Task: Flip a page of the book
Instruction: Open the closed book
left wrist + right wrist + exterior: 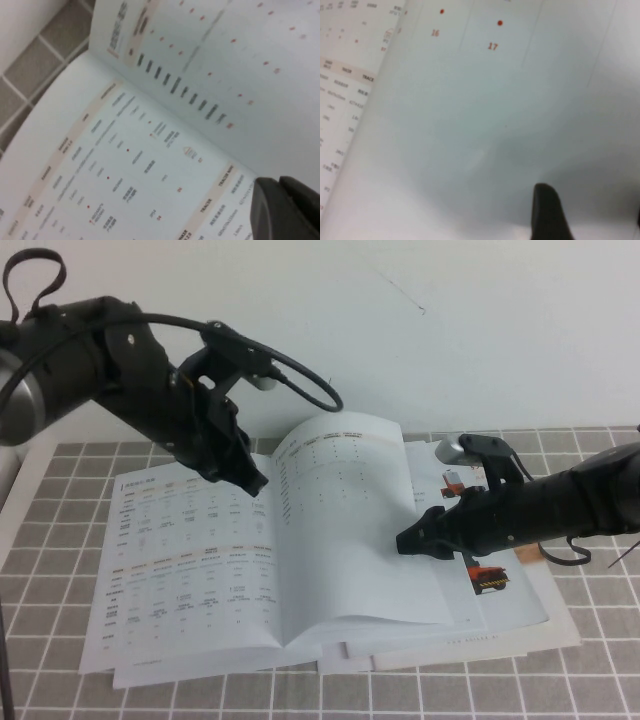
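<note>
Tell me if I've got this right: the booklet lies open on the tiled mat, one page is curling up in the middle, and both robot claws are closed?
Not quite. Only the left gripper, hovering over the left side of the booklet, is closed. The right gripper, at the lifted page, is open; the high view shows both. The booklet does lie open on the tiled mat, one page curling up.

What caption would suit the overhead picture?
Shut left gripper hovers over the open book near its spine, while the open right gripper lifts a curling page.
</note>
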